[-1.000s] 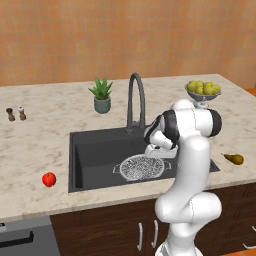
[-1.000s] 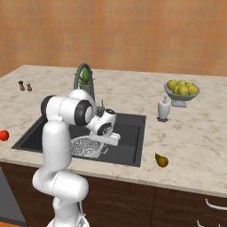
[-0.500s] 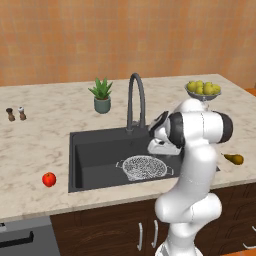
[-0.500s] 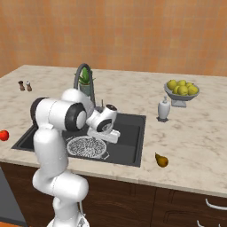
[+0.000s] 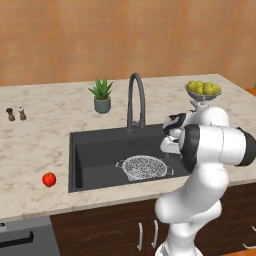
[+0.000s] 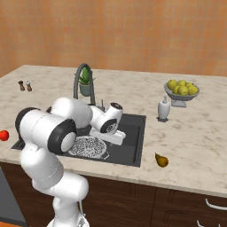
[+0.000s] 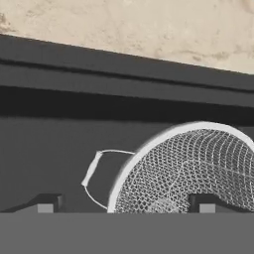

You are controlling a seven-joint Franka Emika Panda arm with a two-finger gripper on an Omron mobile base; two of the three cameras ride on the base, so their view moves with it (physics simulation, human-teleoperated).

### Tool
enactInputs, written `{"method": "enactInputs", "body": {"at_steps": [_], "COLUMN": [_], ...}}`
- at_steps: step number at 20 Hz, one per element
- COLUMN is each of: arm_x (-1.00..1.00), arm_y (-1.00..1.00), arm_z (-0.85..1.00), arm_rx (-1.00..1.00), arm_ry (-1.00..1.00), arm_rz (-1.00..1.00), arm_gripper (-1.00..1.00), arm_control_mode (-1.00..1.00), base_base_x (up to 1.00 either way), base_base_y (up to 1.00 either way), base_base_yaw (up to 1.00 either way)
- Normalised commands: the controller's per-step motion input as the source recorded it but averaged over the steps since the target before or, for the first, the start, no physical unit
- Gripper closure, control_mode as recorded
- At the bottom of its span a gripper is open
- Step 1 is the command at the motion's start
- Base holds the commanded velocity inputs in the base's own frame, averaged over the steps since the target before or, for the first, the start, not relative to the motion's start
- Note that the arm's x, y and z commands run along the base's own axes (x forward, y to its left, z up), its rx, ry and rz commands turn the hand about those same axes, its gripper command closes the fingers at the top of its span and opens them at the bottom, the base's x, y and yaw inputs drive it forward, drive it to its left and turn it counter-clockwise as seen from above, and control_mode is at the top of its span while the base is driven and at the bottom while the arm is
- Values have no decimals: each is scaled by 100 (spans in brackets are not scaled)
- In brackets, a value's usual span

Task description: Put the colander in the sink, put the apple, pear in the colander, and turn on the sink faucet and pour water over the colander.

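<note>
speckled colander (image 5: 144, 167) sits in the sink (image 5: 95, 150); apple (image 5: 49, 179) waits on the worktop. from the right, pear (image 6: 161, 160) lies well apart. hand view: our jaws stand apart above the rim; we could clip it withdrawing.

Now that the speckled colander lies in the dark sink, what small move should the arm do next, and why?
Probably lift the open gripper straight up, clear of the round white-grey perforated colander. The colander rests on the floor of the dark grey rectangular sink, and nothing is held. The small red apple and the brownish-yellow pear lie on the counter, so a fruit comes next.
</note>
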Motion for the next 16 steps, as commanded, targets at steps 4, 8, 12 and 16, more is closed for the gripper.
{"method": "enactInputs", "body": {"at_steps": [4,8,12,16], "arm_x": [-47,-40,-25,-15], "arm_y": [-42,-33,-29,-32], "arm_z": [47,38,40,32], "arm_rx": [12,6,1,0], "arm_ry": [3,8,24,36], "arm_rz": [-52,-65,-73,-75], "arm_gripper": [-100,-100,-100,-100], "arm_control_mode": [-100,-100,-100,-100], "base_base_x": [0,0,0,0], "base_base_y": [0,0,0,0], "base_base_yaw": [0,0,0,0]}}
